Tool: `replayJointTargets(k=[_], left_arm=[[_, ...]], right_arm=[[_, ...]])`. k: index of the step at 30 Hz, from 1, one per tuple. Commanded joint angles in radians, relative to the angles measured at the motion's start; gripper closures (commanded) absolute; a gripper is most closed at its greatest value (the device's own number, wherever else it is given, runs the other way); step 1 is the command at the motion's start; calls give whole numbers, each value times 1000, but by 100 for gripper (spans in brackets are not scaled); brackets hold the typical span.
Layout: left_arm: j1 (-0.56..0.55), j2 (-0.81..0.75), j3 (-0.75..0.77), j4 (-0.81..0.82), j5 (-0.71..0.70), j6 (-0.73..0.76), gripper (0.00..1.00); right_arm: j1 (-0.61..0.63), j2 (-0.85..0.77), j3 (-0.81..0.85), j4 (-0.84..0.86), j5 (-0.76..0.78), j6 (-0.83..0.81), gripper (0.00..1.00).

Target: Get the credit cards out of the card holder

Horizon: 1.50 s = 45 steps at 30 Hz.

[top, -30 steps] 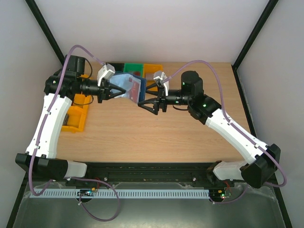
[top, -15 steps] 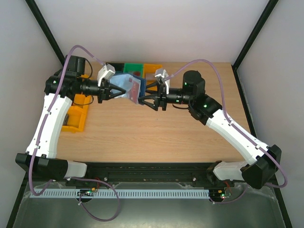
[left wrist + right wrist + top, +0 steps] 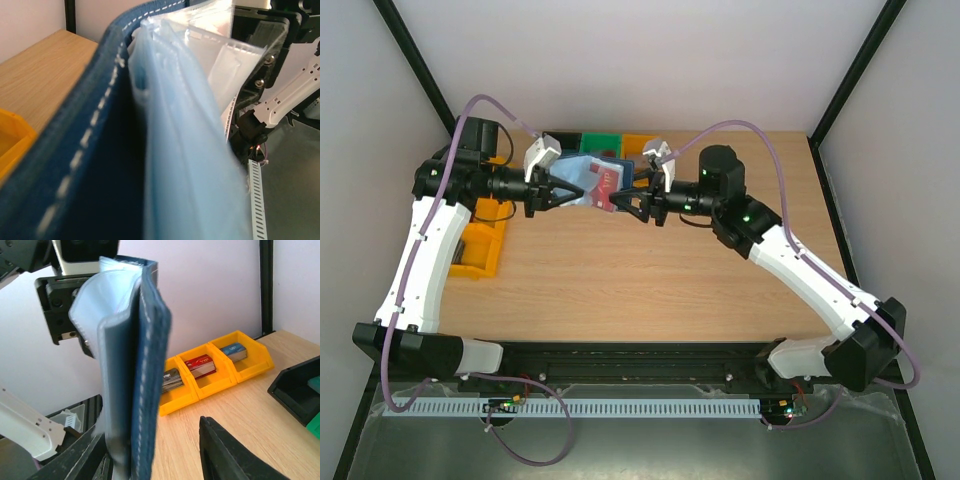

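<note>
Two grippers meet at the card holder (image 3: 590,180), held aloft just in front of the green bin (image 3: 602,143); left gripper (image 3: 552,192) clamped shut on it. We note right gripper (image 3: 630,204) part-open, jaws astride the holder's free edge, not pinching yet. We'd pinch only the reddish credit card (image 3: 608,184), not the pocket, then draw it straight out.

I get even, diffuse light from above in the overhead view: the table (image 3: 650,290) is bright and evenly lit, with only faint, soft shadows beside the arms (image 3: 800,265). On the left wrist camera the card holder (image 3: 100,165) crowds the lens, badly out of focus, its pale pockets washed out. On the right wrist camera it is soft too, while the yellow bins (image 3: 215,372) behind look sharper.
</note>
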Motion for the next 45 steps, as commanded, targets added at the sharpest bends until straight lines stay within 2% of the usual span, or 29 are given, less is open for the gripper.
replayJointTargets(k=[1,10,25,33,45], left_arm=[[2,-24,8,-25,60,42,98],[5,-26,15,-24,51,43,98],[8,-24,18,-24,50,43,98],[8,-23,26,-24,55,40,98],[8,-30,19,-28,54,46,98]], right_arm=[[1,23,54,-22,63,-2,56],[-5,-18,48,-109,123,-89,47],[-15,-51,47,-244,152,-197,41],[-16,-60,52,-273,165,-212,37],[-18,-37,77,-258,157,-175,37]])
